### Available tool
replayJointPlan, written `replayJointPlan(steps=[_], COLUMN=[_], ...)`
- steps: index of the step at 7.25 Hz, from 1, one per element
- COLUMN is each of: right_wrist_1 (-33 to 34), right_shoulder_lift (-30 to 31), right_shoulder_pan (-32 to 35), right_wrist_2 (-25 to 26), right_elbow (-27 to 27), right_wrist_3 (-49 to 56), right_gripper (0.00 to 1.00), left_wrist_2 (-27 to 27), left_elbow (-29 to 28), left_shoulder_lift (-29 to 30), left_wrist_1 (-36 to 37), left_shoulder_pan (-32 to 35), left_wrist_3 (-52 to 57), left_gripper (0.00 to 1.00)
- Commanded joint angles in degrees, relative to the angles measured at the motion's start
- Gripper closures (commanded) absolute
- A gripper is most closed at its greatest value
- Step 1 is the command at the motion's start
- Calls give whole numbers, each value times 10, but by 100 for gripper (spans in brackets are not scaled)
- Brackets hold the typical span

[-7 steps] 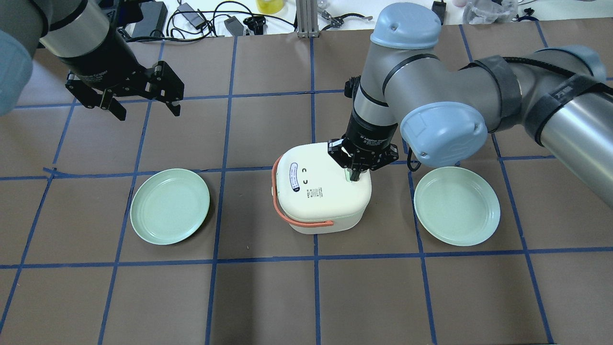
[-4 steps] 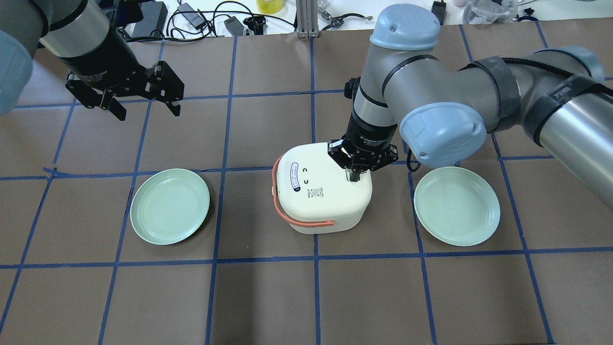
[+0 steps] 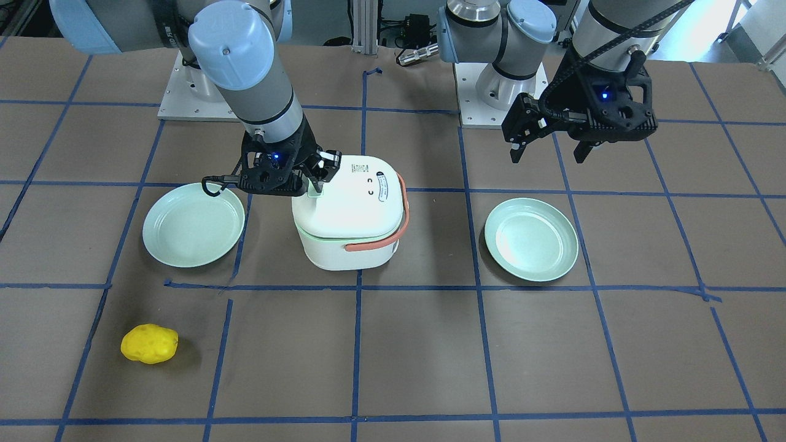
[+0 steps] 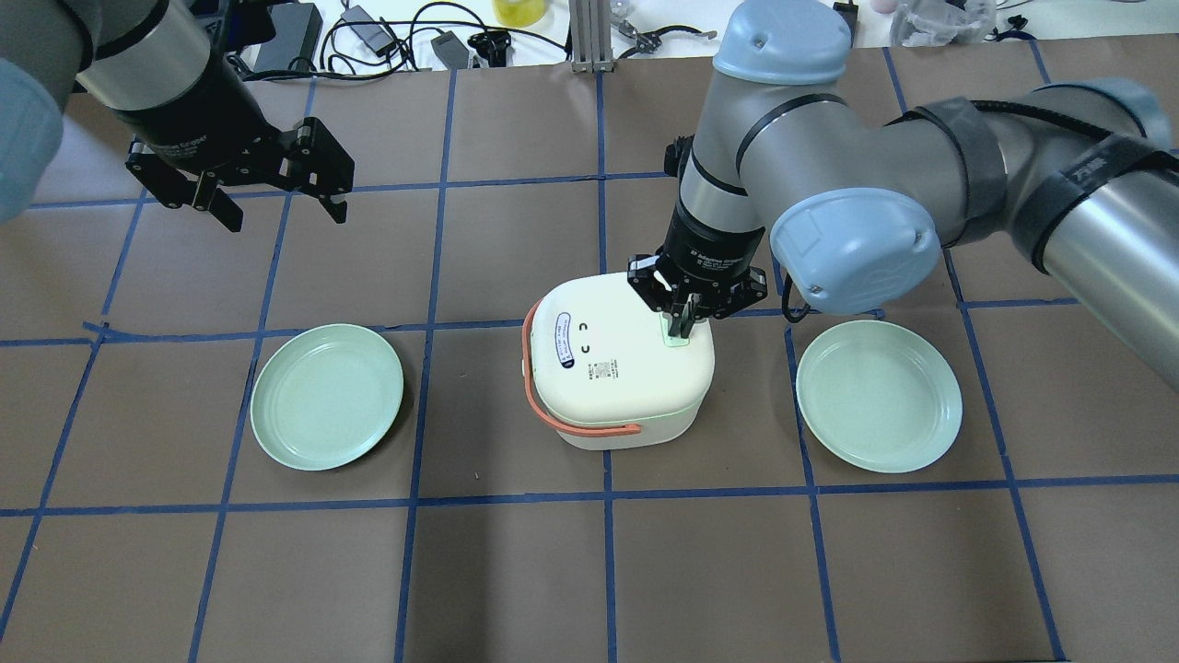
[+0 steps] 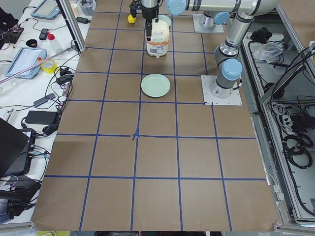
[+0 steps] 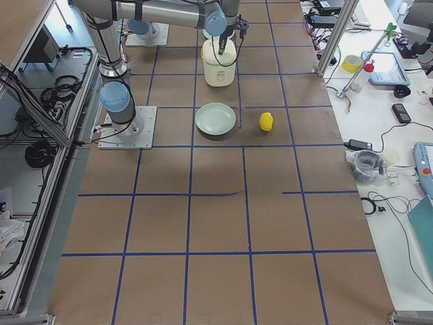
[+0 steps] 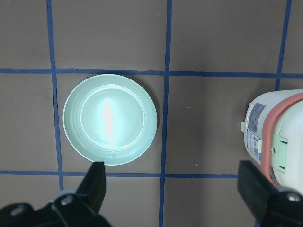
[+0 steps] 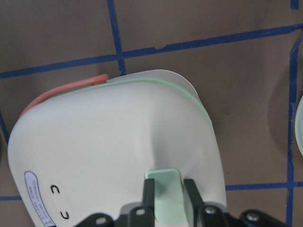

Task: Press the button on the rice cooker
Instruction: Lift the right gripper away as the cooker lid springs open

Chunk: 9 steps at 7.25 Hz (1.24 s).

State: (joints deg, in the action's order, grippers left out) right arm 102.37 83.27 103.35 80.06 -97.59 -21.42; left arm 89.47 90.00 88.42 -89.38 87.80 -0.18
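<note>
While the right gripper (image 4: 682, 324) points straight down onto the rice cooker (image 4: 617, 368), its fingertips sit at the pale green button (image 8: 163, 180) on the lid's right edge. That is the side toward the right plate (image 4: 878, 396).

Right gripper fingers are drawn in close together. The wrist view shows only a narrow strip of button between them. Can't tell if they pinch the button or just bear down on its top.

Cooker is white and upright with the lid down. It stands mid-table (image 4: 516, 571) between the two green plates, apart from both. Its orange handle (image 4: 553, 419) is folded down around the side toward the left plate (image 4: 327, 396) and the side nearest the robot. The label and two small dark marks are on the lid's left half, away from the fingertips.

Left gripper (image 4: 285, 217) hangs in the air, fingers spread wide and holding nothing. It is above bare table beyond the left plate and well apart from the cooker. Its wrist view looks down on that plate, with the cooker's edge at frame right.

A yellow lumpy object (image 3: 149, 344) lies on the operators' side of the table, beyond the right plate and apart from it.
</note>
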Motion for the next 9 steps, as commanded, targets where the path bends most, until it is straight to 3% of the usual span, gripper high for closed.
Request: replayJointPlan(steps=[1,3,7,9], right_wrist_1=[-18,-87,-90,-122], right_shoulder_lift=[1,0,0,5], right_shoulder_pan=[-2,-17,-55,-75], right_wrist_2=[11,72,77,79], right_elbow=[63,127,131,131], right_wrist_3=[-22,-10,64,135], right_gripper=[0,0,0,0], left_wrist_2=[0,0,0,0], left_elbow=[0,0,0,0], left_shoulder_lift=[0,0,0,0], left_wrist_1=[0,0,0,0], left_shoulder_pan=[0,0,0,0], left_wrist_3=[0,0,0,0], left_gripper=[0,0,0,0])
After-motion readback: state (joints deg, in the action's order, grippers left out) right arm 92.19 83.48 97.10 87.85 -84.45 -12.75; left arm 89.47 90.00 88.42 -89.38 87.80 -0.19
